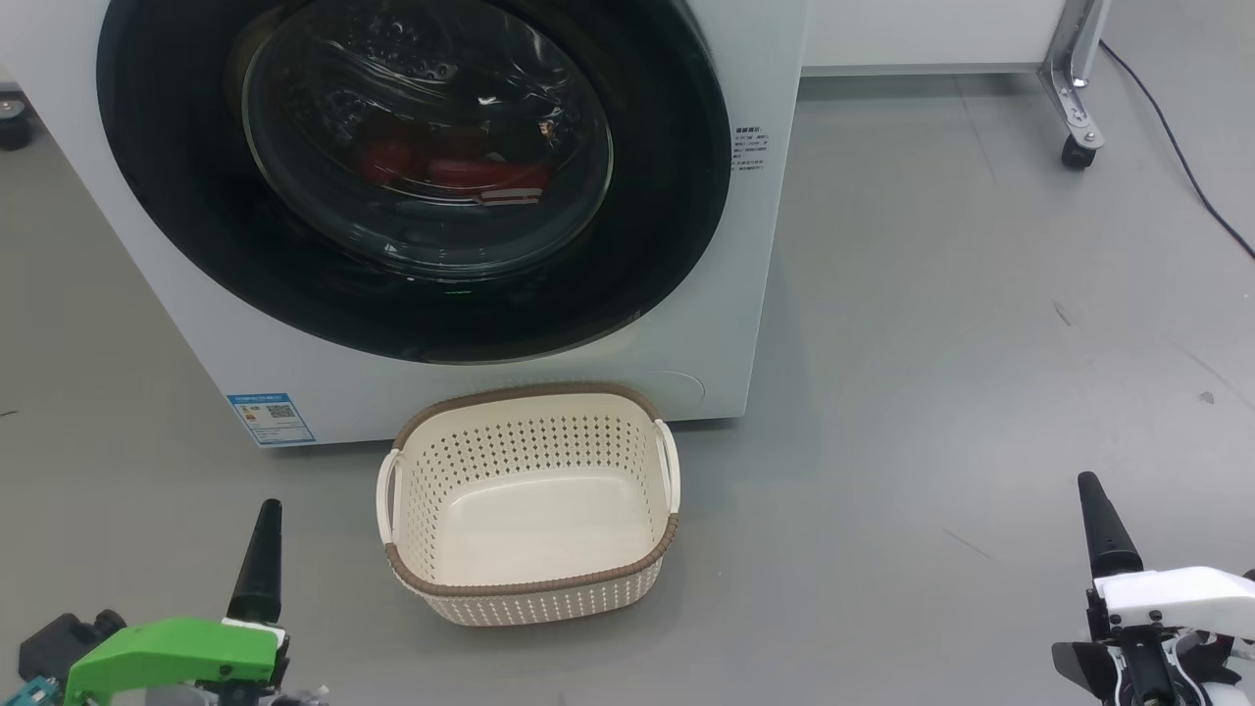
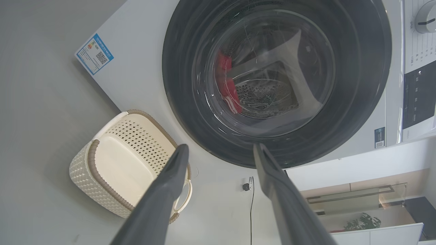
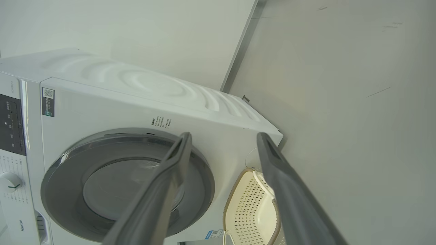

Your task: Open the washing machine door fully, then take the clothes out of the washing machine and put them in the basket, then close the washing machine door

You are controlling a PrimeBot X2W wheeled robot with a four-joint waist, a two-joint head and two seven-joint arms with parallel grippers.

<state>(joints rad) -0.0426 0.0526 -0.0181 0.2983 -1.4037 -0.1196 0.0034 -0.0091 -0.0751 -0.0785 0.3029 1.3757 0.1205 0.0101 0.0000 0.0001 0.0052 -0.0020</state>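
Left end effector (image 2: 220, 147): one, at the near left. Its two dark fingers (image 2: 163, 190) are spread wide apart. They touch no thing.
Blue sticker (image 1: 271, 418): one, low on the left of the white front, close to the floor (image 1: 931, 343).
Washing machine (image 1: 324, 382): one big white box. It stands on the floor at the far left and middle.
Washing machine door (image 1: 176, 196): one round door with a wide black rim and a clear glass middle. It is shut flat against the front of the machine.
Clothes (image 1: 461, 175): a red bunch with white stripes, inside the machine, low behind the glass. How many pieces there are cannot be told.
Basket (image 1: 534, 586): one small cream basket with little holes and a brown rim. It sits on the floor just in front of the machine, under the door, in the middle. It has two white handles (image 1: 669, 461), one on each side.
Wheel (image 1: 1076, 152): one small black wheel under a metal leg, at the far right.
Right end effector (image 3: 223, 135): one, at the near right, well apart from the basket. Its two dark fingers are wide apart too and touch no thing.
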